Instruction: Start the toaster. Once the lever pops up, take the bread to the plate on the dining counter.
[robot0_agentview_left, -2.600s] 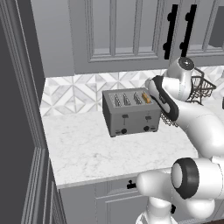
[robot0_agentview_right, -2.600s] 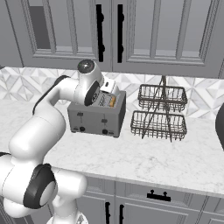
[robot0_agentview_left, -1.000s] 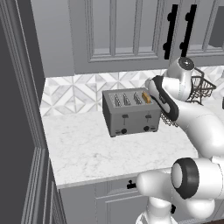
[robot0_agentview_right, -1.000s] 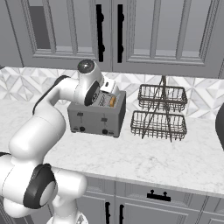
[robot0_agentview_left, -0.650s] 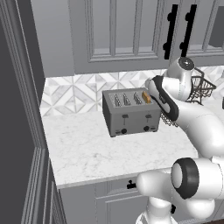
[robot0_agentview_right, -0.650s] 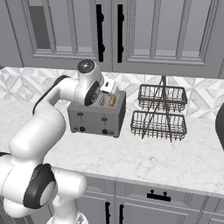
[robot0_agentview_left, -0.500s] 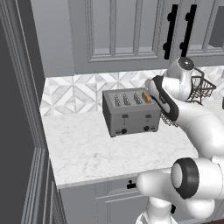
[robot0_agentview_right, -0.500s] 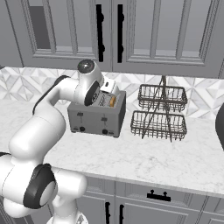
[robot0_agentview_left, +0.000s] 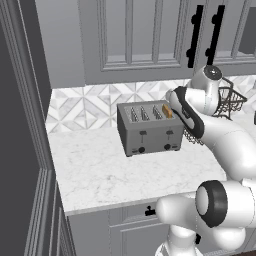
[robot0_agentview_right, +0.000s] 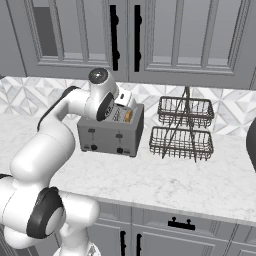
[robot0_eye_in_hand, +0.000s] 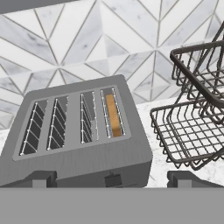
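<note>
Only the bread and the lever have risen since the earlier frames: arm, toaster and basket all sit exactly where they did.

The bread (robot0_eye_in_hand: 113, 116) stands in the right-most of the four slots of the toaster (robot0_agentview_left: 149, 131), its golden top edge just showing at the slot mouth; from the left base view it peeks slightly above the toaster's top. The lever (robot0_agentview_left: 168, 132), the right-hand tab on the front face, sits near the top of its slot, level with its left-hand twin, though the tabs are small and their exact height is hard to read. Black knobs line the lower front.

The toaster rests toward the back edge of the surface (robot0_agentview_left: 115, 175), close to the patterned tile backsplash (robot0_agentview_left: 85, 107). Just beside it, on its right, stands a two-tier wire basket (robot0_agentview_right: 182, 130).

The claw (robot0_eye_in_hand: 109, 179) hovers above the toaster's front edge, looking down over the slots, jaws spread fully wide and holding nothing; its fingertips (robot0_eye_in_hand: 43, 178) straddle the toaster's front. Grey cabinet doors (robot0_agentview_right: 150, 35) with black handles hang above.
</note>
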